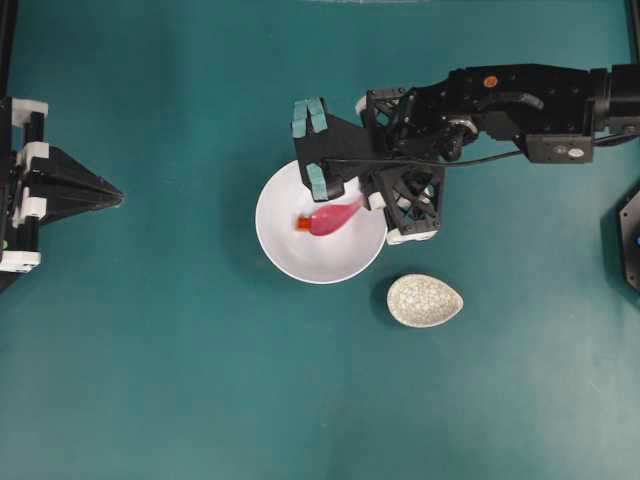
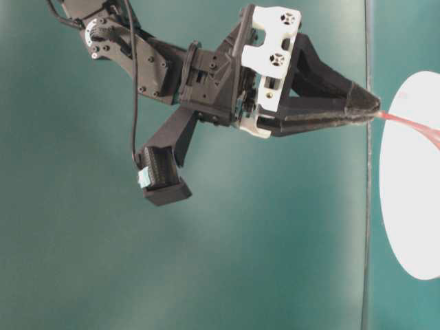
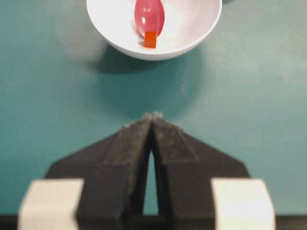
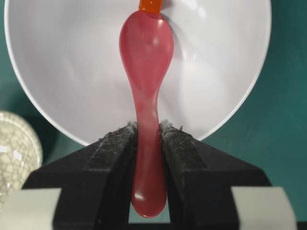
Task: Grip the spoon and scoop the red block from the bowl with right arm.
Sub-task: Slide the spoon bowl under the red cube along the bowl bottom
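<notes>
The white bowl (image 1: 285,250) stands mid-table. My right gripper (image 1: 365,204) reaches over its right rim and is shut on the handle of the pink spoon (image 1: 335,215). In the right wrist view the two black fingers (image 4: 115,148) clamp the spoon (image 4: 146,52) on both sides, and its scoop lies inside the bowl (image 4: 62,72). The red block (image 1: 303,224) sits in the bowl right at the scoop's tip (image 4: 152,5) (image 3: 150,39). My left gripper (image 1: 112,195) rests far left, shut and holding nothing (image 3: 152,116).
A small speckled oval dish (image 1: 425,300) lies on the teal table just right of and below the bowl, close under the right arm; it also shows as the dish (image 4: 14,148) at the left edge of the right wrist view.
</notes>
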